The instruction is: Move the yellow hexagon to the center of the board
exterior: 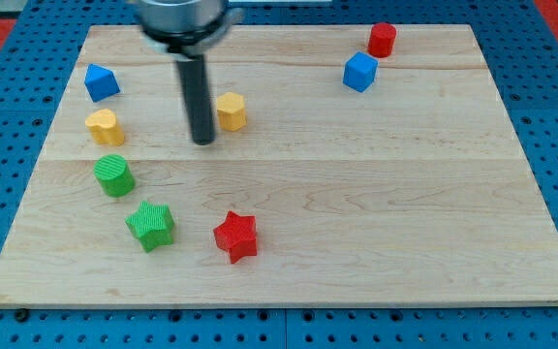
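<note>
Red star (235, 236) low; my tip (202, 142) beside yellow hexagon (231, 111).

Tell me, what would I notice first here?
Probably the dark rod coming down from the view's top, with my tip just left of the yellow hexagon. Next, the red star and green star near the view's bottom left of the board.

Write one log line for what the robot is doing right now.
task: yellow hexagon to centre | my tip: just left of yellow hexagon block, slightly below | hexagon: upper left of wooden board
</note>
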